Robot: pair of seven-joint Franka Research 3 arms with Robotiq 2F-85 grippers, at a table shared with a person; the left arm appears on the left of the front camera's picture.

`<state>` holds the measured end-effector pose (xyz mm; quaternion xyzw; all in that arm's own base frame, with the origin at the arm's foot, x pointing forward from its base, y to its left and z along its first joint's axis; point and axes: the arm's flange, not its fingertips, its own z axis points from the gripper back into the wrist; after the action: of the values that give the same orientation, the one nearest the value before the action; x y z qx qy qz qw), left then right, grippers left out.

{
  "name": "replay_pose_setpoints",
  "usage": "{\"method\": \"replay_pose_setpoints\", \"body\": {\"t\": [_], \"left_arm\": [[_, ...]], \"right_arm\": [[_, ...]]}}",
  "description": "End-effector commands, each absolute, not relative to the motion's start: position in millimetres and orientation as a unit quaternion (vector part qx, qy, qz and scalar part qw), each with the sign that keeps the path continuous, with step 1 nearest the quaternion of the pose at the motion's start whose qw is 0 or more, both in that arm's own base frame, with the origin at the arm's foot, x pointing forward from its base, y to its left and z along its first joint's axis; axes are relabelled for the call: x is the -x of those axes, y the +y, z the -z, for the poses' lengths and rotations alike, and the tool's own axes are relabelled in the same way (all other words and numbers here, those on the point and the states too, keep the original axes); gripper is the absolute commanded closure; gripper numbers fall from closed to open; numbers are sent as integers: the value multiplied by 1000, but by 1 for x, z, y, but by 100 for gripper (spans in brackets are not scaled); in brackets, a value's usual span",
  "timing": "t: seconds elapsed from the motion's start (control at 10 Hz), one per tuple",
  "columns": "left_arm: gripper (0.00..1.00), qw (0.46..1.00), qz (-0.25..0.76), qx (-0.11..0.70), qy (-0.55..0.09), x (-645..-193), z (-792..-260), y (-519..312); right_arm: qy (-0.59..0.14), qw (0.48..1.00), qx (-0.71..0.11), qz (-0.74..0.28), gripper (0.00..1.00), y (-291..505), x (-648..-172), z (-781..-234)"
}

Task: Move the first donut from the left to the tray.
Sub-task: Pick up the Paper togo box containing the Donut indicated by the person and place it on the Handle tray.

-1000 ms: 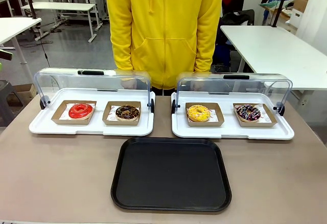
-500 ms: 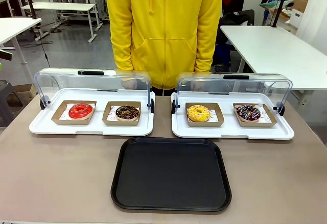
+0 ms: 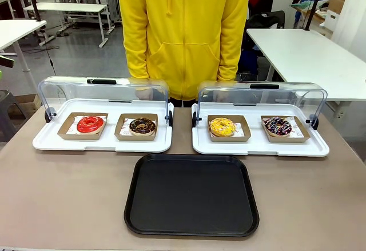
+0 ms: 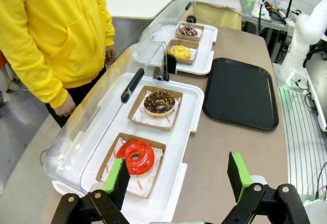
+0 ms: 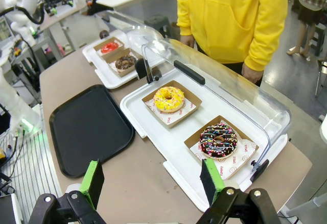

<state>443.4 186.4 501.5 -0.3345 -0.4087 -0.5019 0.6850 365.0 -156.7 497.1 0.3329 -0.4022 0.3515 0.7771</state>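
Since the red donut (image 4: 135,156) is light, soft and glazed with glossy icing that would likely smear or slip under a squeeze, the better hold is probably its brown cardboard holder (image 4: 144,139), pinched across opposite walls, though thin card may buckle. It sits at the left end of the left white tray (image 4: 177,151), clear lid (image 4: 92,127) raised, beside the chocolate donut (image 4: 159,103) and apart from the black tray (image 4: 240,91). The left gripper (image 4: 179,175) and right gripper (image 5: 152,178) both stand wide, empty.
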Motion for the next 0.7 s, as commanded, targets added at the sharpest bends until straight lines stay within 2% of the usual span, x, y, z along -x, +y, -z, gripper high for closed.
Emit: {"method": "replay_pose_setpoints", "body": {"t": [0.0,0.6], "left_arm": [[0,684,502,336,-410,-442,-502,186],[0,684,502,336,-410,-442,-502,186]], "right_arm": [[-413,769,-333,-358,0,-157,-367,-498],[-413,769,-333,-358,0,-157,-367,-498]]}}
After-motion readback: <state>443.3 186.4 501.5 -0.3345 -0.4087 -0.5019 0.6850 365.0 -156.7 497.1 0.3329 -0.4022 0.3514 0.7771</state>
